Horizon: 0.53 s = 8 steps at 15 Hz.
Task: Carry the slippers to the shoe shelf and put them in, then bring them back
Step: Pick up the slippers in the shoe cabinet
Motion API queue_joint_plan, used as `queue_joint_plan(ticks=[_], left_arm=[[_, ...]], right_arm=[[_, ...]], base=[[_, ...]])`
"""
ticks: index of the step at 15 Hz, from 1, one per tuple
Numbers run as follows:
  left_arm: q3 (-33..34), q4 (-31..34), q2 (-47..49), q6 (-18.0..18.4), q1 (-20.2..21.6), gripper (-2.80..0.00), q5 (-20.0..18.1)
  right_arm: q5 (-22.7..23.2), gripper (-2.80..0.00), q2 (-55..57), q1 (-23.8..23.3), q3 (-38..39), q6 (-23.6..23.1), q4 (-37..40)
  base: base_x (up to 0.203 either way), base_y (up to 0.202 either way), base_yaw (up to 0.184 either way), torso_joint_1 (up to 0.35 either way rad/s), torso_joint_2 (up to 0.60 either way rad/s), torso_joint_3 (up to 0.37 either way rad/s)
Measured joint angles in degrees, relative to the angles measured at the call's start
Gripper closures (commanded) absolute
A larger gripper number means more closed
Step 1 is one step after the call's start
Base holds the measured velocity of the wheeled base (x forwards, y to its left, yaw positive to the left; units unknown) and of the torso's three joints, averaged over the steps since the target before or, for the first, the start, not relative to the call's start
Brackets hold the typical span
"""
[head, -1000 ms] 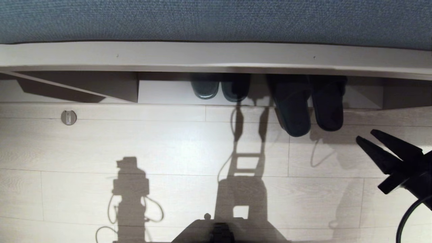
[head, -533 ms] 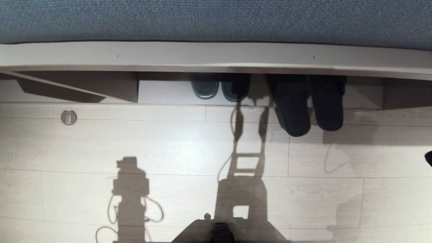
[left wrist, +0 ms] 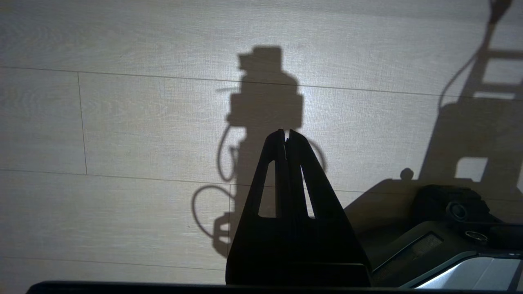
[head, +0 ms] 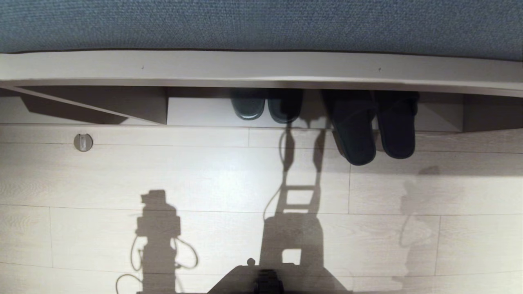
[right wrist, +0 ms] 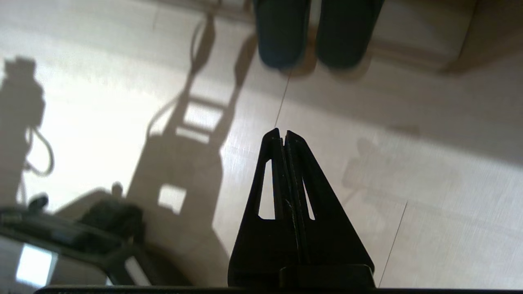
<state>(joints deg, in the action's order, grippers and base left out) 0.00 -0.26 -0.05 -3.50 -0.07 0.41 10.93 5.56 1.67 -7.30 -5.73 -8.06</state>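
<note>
Right hand (right wrist: pixel 283 134) only in wrist view

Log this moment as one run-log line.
slippers: toes in shoe shelf, heels on floor | right gripper: shut, empty | left gripper: shut, parked

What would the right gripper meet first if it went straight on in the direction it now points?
Probably the pale wood-plank floor. The shut right gripper aims roughly toward the matte black open-back slippers in the low beige shoe shelf, but it seems tilted downward; depth is unclear.
</note>
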Motion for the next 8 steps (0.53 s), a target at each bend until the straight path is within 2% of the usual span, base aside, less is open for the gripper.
queue_joint_plan(ticks=[3, 8], left_arm=[[0.00, 0.02, 0.00, 0.02, 0.00, 0.00, 0.02], [0.00, 0.03, 0.00, 0.02, -0.02, 0.00, 0.00]], right_arm=[[-3.63, 0.00, -4.07, -0.40, 5.99, 0.20, -0.41], [-10.11, 0.00, -5.65, -0.49, 7.11, 0.96, 5.23]], base=[[0.000, 0.000, 0.000, 0.000, 0.00, 0.000], [0.000, 0.000, 0.000, 0.000, 0.00, 0.000]])
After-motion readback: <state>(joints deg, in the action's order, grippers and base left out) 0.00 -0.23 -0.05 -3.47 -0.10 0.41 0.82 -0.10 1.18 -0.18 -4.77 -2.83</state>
